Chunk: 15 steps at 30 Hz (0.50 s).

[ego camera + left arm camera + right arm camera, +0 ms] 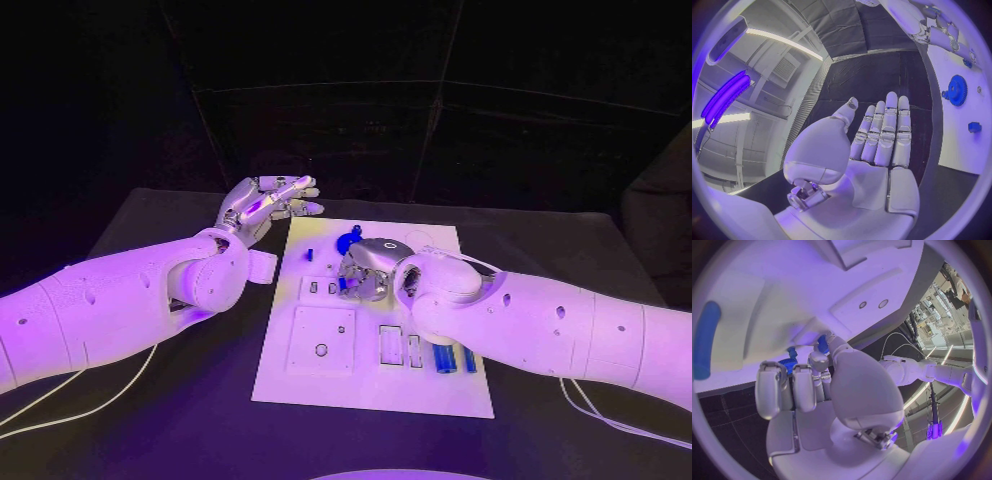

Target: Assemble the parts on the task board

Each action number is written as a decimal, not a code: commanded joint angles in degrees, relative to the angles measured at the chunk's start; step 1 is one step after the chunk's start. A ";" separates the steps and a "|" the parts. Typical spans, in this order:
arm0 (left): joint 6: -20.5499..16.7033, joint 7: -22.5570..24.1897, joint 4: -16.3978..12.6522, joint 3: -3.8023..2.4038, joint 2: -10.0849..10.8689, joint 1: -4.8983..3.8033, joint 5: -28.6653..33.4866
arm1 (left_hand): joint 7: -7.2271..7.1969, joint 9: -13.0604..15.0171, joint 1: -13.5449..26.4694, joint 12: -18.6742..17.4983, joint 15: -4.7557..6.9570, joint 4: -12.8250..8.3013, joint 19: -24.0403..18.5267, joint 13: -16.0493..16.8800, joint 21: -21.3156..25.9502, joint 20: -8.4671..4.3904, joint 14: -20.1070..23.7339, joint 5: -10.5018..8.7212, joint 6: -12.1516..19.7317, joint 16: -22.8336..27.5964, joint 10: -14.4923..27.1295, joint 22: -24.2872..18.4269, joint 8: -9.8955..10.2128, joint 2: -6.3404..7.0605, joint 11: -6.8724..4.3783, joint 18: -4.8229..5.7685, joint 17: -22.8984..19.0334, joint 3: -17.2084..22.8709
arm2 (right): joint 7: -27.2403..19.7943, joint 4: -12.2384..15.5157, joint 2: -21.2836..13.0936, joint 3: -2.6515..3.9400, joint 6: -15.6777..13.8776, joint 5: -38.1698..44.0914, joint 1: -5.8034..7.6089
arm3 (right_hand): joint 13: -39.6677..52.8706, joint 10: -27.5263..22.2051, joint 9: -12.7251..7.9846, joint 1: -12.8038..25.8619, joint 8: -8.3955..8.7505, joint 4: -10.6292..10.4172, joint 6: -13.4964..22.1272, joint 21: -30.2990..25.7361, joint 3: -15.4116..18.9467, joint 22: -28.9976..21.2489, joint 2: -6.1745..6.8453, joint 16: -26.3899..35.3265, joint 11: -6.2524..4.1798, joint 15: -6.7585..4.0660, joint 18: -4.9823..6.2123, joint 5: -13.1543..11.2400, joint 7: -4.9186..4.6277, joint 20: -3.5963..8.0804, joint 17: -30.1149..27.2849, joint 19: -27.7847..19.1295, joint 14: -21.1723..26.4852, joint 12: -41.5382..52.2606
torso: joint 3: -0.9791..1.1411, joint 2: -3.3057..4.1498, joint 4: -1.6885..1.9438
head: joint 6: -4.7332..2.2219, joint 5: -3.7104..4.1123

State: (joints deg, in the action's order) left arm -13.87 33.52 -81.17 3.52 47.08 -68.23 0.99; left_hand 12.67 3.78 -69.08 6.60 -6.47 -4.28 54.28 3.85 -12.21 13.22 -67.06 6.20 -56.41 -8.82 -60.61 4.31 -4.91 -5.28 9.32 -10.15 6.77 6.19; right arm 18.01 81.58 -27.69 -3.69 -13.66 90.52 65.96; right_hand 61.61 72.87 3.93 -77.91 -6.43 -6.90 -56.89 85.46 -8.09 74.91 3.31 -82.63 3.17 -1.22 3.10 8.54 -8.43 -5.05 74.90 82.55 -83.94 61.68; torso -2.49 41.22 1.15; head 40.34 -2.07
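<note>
White arms (130,300), silver fingers (281,190)

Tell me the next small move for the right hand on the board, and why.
Probably ease the right hand down a little to seat its piece. Its fingers are curled over the middle of the task board, and the wrist view shows a small blue part at the fingertips, against the board. The left hand is off the board, open, so it cannot help.
</note>
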 commanded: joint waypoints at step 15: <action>0.96 0.16 0.06 -0.04 0.00 -0.09 -0.05 | -0.21 -0.03 0.04 -0.27 0.14 -0.30 0.70 -0.05 0.23 -0.16 -0.94 0.05 -0.76 0.28 -0.90 -0.11 0.22 -0.06 -0.14 -0.51 0.34 1.02 | -5.67 2.18 -2.01 -0.15 -14.53 -0.75 -0.26 | 0.00 -1.27 -0.13 2.82 2.28 -3.60 7.13 -0.85 7.26 4.14 2.53 1.23 1.69 1.57 -0.49 1.06 -1.60 -1.59 -1.00 -0.66 -2.79 0.04 | 0.06 -0.07 -0.03 | -0.04 0.04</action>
State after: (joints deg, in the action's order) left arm -13.79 33.49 -81.14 3.52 47.08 -68.23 1.00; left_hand 12.34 3.78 -69.08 6.60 -6.32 -4.60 54.51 3.85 -12.21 13.07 -67.60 6.20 -56.74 -8.61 -61.20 4.25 -4.91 -5.28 9.22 -10.15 7.04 6.86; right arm 16.81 83.07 -29.17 -3.89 -20.32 90.47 65.61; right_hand 61.55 71.63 3.77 -74.63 -4.36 -10.51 -50.17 84.86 -1.23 74.90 5.56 -81.69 4.41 0.02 3.10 9.44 -9.95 -6.38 73.96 82.03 -83.92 61.69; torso -2.47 41.22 1.15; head 40.35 -1.93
